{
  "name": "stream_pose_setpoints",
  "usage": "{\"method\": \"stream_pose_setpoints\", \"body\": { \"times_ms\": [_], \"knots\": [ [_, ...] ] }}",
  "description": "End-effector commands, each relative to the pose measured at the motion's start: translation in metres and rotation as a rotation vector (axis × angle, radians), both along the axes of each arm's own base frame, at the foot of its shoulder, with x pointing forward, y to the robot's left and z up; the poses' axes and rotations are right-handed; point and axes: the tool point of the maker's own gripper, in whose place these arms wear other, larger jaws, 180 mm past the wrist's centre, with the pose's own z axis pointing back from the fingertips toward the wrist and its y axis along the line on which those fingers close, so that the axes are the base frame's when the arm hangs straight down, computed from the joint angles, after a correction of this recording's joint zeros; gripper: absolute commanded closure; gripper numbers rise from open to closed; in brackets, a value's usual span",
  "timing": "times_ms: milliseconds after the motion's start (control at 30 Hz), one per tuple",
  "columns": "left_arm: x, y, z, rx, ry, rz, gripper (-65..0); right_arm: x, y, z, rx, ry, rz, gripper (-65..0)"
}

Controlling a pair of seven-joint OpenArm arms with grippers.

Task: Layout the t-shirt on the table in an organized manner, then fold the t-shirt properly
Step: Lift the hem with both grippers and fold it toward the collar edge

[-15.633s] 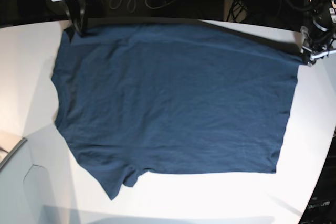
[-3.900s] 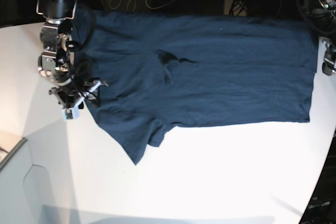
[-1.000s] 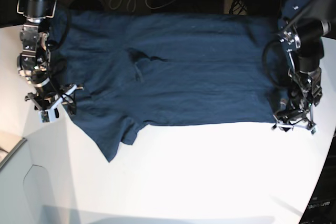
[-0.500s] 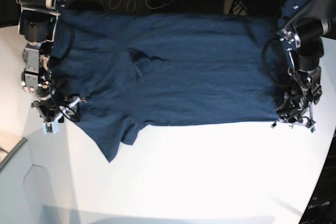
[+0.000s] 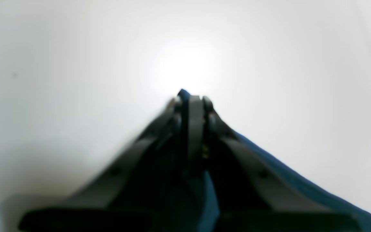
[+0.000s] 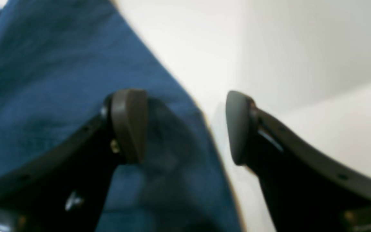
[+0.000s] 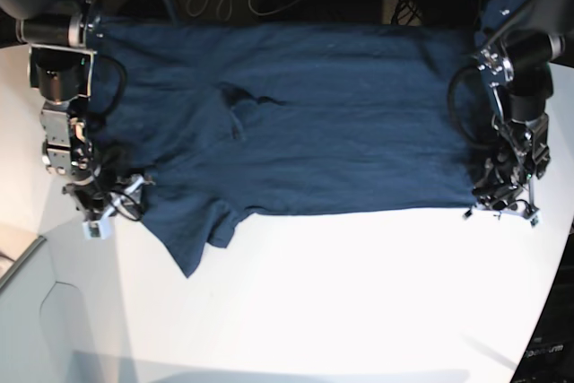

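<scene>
jaws of the left gripper (image 5: 190, 100) are pressed together on a thin edge of the dark navy-blue soft fabric t-shirt (image 7: 305, 123), at its front corner on the base view's right, probably to lift that corner for a fold. the right gripper (image 6: 185, 125) stands wide apart astride the shirt's edge, one pad over cloth, one over bare white tabletop (image 7: 359, 302), gripping nothing, seemingly lining up to pinch the hem. the shirt lies spread across the far half of the smooth matte tabletop, one sleeve trailing forward. count: two grippers, one shirt, one tabletop
</scene>
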Motion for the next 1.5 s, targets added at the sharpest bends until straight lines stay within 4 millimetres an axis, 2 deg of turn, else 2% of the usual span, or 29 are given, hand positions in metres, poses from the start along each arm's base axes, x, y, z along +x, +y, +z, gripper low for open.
{"method": "stream_pose_setpoints", "body": {
  "times_ms": [0, 67, 200, 233, 300, 467, 600, 667, 733, 967, 1100, 1167, 1267, 1333, 1467],
  "knots": [
    [0.017, 0.008, 0.021, 0.015, -0.049, 0.006, 0.0, 0.003, 0.004, 0.002, -0.013, 0.006, 0.024, -31.0],
    [0.019, 0.008, 0.022, 0.014, -0.052, 0.007, 0.0, -0.003, 0.008, -0.004, -0.031, 0.025, 0.055, -23.5],
    [0.029, 0.007, 0.032, 0.011, -0.073, 0.007, 0.0, -0.002, 0.010, -0.004, -0.035, 0.027, 0.066, -3.0],
    [0.029, 0.007, 0.032, 0.009, -0.076, 0.008, 0.0, -0.002, 0.009, -0.003, -0.034, 0.026, 0.063, 0.0],
    [0.036, 0.007, 0.039, 0.009, -0.090, 0.007, 0.0, 0.001, 0.006, 0.000, -0.030, 0.016, 0.050, 0.0],
    [0.054, 0.007, 0.059, 0.004, -0.136, 0.010, 0.0, 0.014, -0.025, 0.020, -0.030, -0.038, -0.028, 0.0],
    [0.069, 0.005, 0.075, 0.002, -0.171, 0.007, 0.0, 0.025, -0.037, 0.034, -0.012, -0.077, -0.075, 0.0],
    [0.073, -0.006, 0.075, -0.014, -0.177, -0.001, 0.0, 0.034, -0.042, 0.048, -0.028, -0.111, -0.072, 0.0],
    [0.074, -0.008, 0.075, -0.017, -0.177, -0.003, 0.0, 0.034, -0.042, 0.054, -0.036, -0.130, -0.069, 0.0],
    [0.063, -0.010, 0.061, -0.022, -0.151, -0.006, 0.0, 0.030, -0.039, 0.073, -0.077, -0.203, -0.038, 0.0],
    [0.062, -0.011, 0.060, -0.023, -0.152, -0.010, 0.0, 0.016, -0.036, 0.071, -0.092, -0.209, -0.021, 0.0],
    [0.055, -0.011, 0.052, -0.021, -0.136, -0.011, 0.0, 0.010, -0.034, 0.072, -0.102, -0.215, -0.011, 0.0],
    [0.048, -0.004, 0.054, 0.008, -0.149, -0.011, 0.0, 0.001, -0.032, 0.075, -0.117, -0.227, 0.003, 0.0],
    [0.046, 0.001, 0.063, 0.015, -0.189, 0.003, 0.0, -0.003, -0.031, 0.076, -0.123, -0.235, 0.011, 0.0],
    [0.034, 0.002, 0.073, -0.038, -0.221, 0.010, 0.0, -0.012, -0.030, 0.071, -0.125, -0.222, 0.017, 0.0]
  ]
}}
